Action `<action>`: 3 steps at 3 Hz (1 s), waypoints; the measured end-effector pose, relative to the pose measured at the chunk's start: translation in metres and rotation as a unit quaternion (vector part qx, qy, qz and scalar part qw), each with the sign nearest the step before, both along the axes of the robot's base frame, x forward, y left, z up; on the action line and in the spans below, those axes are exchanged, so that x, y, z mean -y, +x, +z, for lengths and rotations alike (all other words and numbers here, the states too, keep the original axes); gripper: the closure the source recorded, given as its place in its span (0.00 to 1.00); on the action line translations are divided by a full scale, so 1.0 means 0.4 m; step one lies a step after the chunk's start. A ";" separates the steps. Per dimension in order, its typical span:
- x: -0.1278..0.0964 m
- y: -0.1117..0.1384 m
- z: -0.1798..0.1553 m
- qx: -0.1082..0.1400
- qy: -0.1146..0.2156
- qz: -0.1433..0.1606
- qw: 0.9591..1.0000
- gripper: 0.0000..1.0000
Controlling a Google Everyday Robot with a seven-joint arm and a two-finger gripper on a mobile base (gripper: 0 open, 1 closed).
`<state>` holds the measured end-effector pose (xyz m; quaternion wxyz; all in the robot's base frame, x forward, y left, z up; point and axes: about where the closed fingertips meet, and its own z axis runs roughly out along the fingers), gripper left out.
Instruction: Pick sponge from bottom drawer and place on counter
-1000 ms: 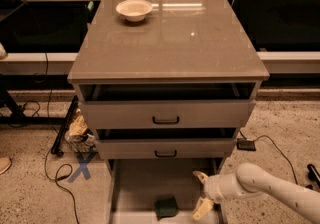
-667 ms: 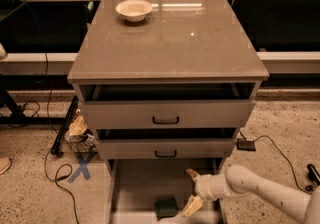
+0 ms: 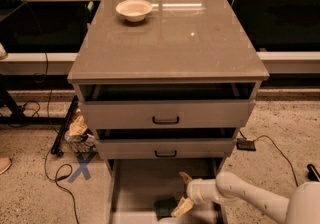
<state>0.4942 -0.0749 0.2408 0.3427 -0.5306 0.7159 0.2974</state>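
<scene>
The dark green sponge (image 3: 163, 207) lies flat on the pale floor of the open bottom drawer (image 3: 142, 180), near its front. My gripper (image 3: 183, 192) reaches in from the right on a white arm and is open. Its lower finger (image 3: 180, 208) lies at the sponge's right edge and covers part of it. Its upper finger (image 3: 185, 177) stands farther back over the drawer floor. The grey-brown counter (image 3: 175, 43) tops the cabinet above.
A cream bowl (image 3: 134, 9) sits at the counter's back left. The two upper drawers (image 3: 166, 115) with black handles are slightly pulled out above the bottom drawer. Cables and a blue X mark (image 3: 81, 167) lie on the floor at left; a small black box (image 3: 246, 144) lies at right.
My gripper has moved left across the bottom drawer, from clear of the sponge to right against its right edge. The sponge has not moved.
</scene>
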 end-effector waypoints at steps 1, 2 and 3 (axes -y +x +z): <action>-0.030 0.016 -0.059 -0.002 0.006 -0.004 1.000 0.00; -0.059 0.031 -0.119 0.002 -0.001 -0.008 1.000 0.00; -0.070 0.041 -0.153 0.008 -0.016 -0.010 1.000 0.00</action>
